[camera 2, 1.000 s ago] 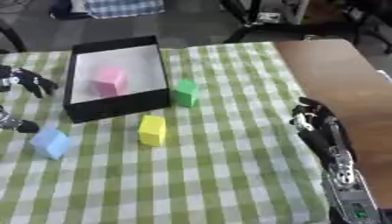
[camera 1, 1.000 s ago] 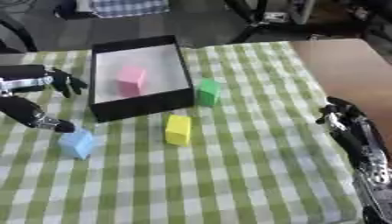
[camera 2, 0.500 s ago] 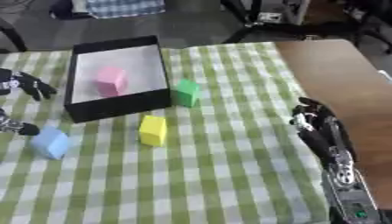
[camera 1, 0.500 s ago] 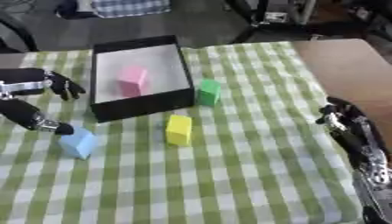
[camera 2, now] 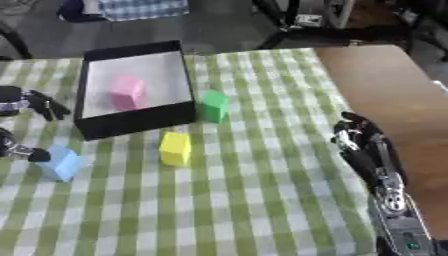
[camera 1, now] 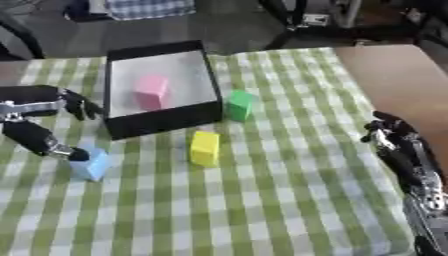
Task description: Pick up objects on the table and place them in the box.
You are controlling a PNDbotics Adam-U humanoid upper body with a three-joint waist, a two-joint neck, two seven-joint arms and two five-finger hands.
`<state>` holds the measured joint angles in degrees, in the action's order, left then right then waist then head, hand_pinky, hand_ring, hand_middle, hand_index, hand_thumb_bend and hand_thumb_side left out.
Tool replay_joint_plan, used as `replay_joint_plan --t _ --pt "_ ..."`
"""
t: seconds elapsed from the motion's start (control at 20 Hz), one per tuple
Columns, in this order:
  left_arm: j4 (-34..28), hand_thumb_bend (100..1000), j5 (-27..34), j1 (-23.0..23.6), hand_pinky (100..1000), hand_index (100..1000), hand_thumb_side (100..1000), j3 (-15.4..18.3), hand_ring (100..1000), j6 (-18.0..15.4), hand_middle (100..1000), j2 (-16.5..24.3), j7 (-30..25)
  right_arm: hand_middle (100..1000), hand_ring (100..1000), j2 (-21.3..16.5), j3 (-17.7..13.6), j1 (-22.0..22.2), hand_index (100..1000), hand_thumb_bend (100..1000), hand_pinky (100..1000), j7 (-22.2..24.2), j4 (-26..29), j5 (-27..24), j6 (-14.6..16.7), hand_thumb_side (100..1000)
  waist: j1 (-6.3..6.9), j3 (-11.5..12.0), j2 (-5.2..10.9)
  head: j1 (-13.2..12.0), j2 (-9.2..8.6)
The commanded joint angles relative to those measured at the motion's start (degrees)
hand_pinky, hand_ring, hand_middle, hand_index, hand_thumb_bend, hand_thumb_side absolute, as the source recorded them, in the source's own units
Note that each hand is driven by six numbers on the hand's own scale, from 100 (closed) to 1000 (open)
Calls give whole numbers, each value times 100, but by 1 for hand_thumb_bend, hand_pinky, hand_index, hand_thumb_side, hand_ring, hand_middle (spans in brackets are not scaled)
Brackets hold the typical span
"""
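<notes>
Left eye: my left hand (camera 1: pixel 39 122) has moved down a little, fingers spread, thumb tip above the one blue block (camera 1: pixel 90 163). One pink block (camera 1: pixel 150 92) is lying in the box (camera 1: pixel 162 121).

Right eye: one green block (camera 2: pixel 213 105), one yellow block (camera 2: pixel 175 148), unmoved; right hand (camera 2: pixel 360 142) is idling, fingers relaxed.

four blocks (camera 1: pixel 205 147), one box (camera 1: pixel 163 124)

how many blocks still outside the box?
3. Green block beside the box, near its right front corner; yellow block in front of the box; blue block at the left robot hand. None seem hidden.
</notes>
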<state>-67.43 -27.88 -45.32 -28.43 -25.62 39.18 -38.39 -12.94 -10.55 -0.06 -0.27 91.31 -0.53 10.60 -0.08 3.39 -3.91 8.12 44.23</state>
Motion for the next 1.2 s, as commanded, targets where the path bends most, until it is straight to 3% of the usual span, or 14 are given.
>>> replay_joint_plan --t 0.05,0.45,0.7,1.2 --pt "-48 634 -115 -74 802 930 722 -3 737 -1455 751 88 -1358 600 558 -160 -16 -64 807 100 801 17 66 13 13 463 30 -7 179 -5 -11" --pt "84 671 -385 -30 803 927 721 -95 739 -1594 752 47 -1358 599 557 -159 -16 -66 807 100 801 21 65 12 12 463 38 -30 174 -2 -11" --pt "248 642 -536 -10 800 926 701 -85 735 -1647 747 -32 -1358 599 557 -154 -14 -72 807 100 801 23 64 10 10 463 39 -33 169 -1 -11" --pt "507 440 -695 74 794 908 474 -105 721 -1770 721 -152 -1358 599 557 -155 -11 -83 807 100 802 31 63 8 10 463 30 -35 172 6 -11"
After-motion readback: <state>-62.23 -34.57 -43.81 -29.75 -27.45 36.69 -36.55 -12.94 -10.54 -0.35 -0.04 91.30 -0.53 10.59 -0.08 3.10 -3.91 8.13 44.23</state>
